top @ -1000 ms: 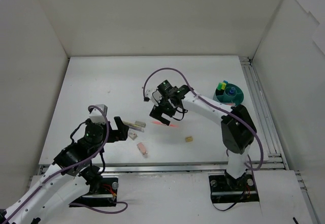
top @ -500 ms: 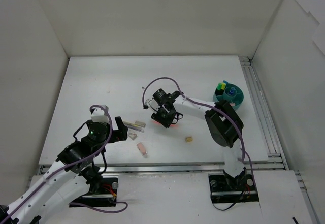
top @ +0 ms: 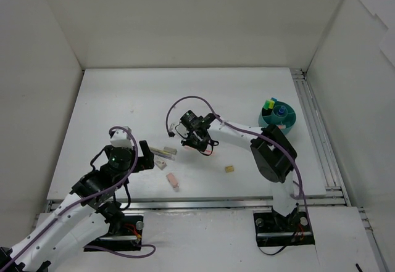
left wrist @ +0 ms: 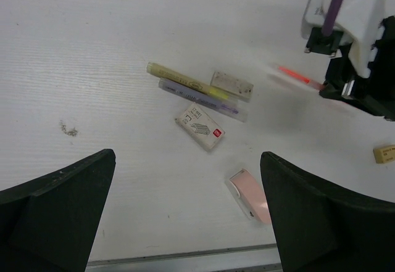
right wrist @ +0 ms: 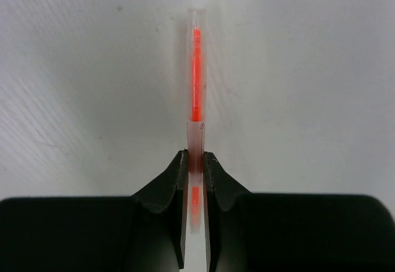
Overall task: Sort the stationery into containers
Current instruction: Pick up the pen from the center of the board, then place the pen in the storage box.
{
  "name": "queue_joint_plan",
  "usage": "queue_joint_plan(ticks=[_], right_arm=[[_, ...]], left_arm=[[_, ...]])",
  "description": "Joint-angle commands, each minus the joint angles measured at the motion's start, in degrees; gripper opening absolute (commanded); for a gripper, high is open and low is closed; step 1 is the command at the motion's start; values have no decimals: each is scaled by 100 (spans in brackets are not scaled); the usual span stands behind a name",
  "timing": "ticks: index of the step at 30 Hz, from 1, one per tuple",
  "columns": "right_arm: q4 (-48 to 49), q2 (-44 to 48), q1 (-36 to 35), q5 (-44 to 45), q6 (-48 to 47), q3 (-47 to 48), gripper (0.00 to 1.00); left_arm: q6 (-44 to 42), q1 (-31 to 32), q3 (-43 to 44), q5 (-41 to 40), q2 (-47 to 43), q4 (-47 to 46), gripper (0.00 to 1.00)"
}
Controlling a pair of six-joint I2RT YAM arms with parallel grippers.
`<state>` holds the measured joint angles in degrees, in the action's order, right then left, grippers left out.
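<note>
Pinching the pen (right wrist: 195,74) near one end between closed right fingers (right wrist: 162,189), seemingly just lifted off the bench (right wrist: 308,68). Light, stiff, slick: likely to pivot, so better taken mid-barrel. Left fingers (left wrist: 62,204) spread wide, empty.

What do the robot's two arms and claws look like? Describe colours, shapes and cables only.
Both arms, left arm and right arm, have white links with bulky black joints. A purple cable loops along each. The left claw and right claw have matte black, wedge-shaped fingers.
</note>
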<state>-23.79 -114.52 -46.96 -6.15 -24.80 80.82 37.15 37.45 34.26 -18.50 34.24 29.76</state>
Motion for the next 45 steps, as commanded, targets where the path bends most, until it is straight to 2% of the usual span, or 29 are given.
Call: queue_joint_plan(ticks=[1,3,8,10,14,15,18,21,27,34,45], right_arm=[[15,1044,-15,822,-1006,224,0],[6,1370,99,1350,-1621,347,0],[-99,1845,819,1853,-2713,803,0],[-170,1907,1030,2345,-3328,944,0],[-879,1819,1215,2987,-4461,1287,0],[-986,1793,1268,3397,-4951,1235,0],[-1197,1644,1487,4346,-5638,919,0],[-1277,1643,1830,4902,-6114,427,0],[-1409,2003,2340,5404,-6730,-232,0],[-1400,1907,2621,5397,-6986,-716,0],[-1348,1819,2491,5019,-6890,-1287,0]], left_arm=[[30,-71,326,-128,206,-313,99],[21,-194,379,3,390,-374,99],[-85,-414,678,505,732,-629,100],[-85,-633,731,602,890,-769,99],[-190,-950,836,866,1216,-981,100],[-181,-1011,871,875,1295,-981,99],[-173,-1188,986,1015,1612,-981,100],[-129,-1398,1039,1050,1875,-1007,99],[-32,-1469,1048,1068,2157,-1051,100],[179,-1469,986,1050,2271,-1174,100],[197,-1469,1083,1094,2553,-1227,100]])
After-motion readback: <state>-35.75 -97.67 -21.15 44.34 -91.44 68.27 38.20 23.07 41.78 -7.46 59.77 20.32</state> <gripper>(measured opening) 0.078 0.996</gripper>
